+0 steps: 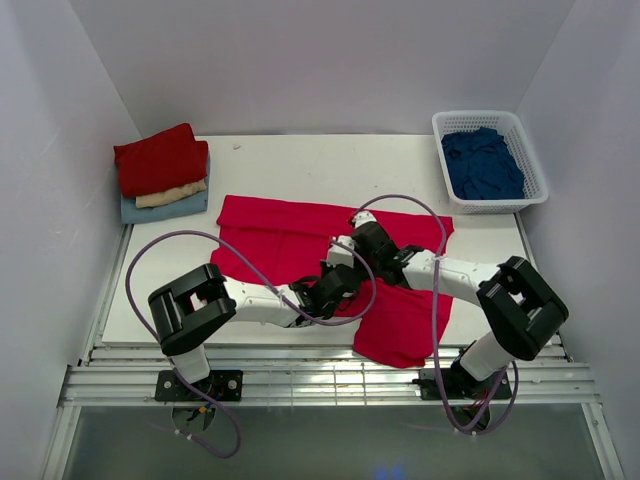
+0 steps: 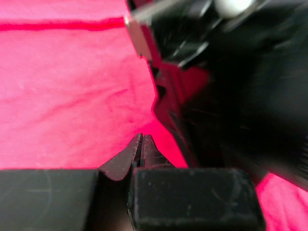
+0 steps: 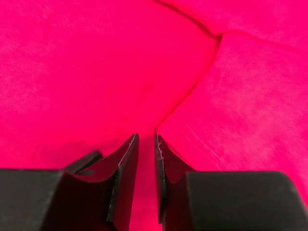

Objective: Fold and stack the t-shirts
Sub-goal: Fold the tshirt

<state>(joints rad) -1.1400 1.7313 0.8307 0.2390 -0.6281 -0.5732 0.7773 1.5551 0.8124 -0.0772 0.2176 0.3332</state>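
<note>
A bright crimson-red t-shirt [image 1: 285,240] lies spread across the middle of the table, one part reaching the front edge [image 1: 400,330]. It fills the left wrist view [image 2: 62,96] and the right wrist view [image 3: 77,72]. My left gripper [image 1: 335,285] is low over the shirt's middle, its jaws shut tip to tip [image 2: 141,138], with nothing seen between them. My right gripper [image 1: 360,232] is just beyond it, its jaws [image 3: 147,139] a narrow gap apart over flat cloth beside a hemmed edge [image 3: 202,139]. The right arm [image 2: 240,96] blocks the left wrist view's right side.
A folded stack stands at the back left: dark red shirt [image 1: 160,158] on cream [image 1: 170,195] on pale blue [image 1: 165,208]. A white lattice basket [image 1: 530,150] at the back right holds a navy shirt [image 1: 482,165]. Light purple cables loop over both arms.
</note>
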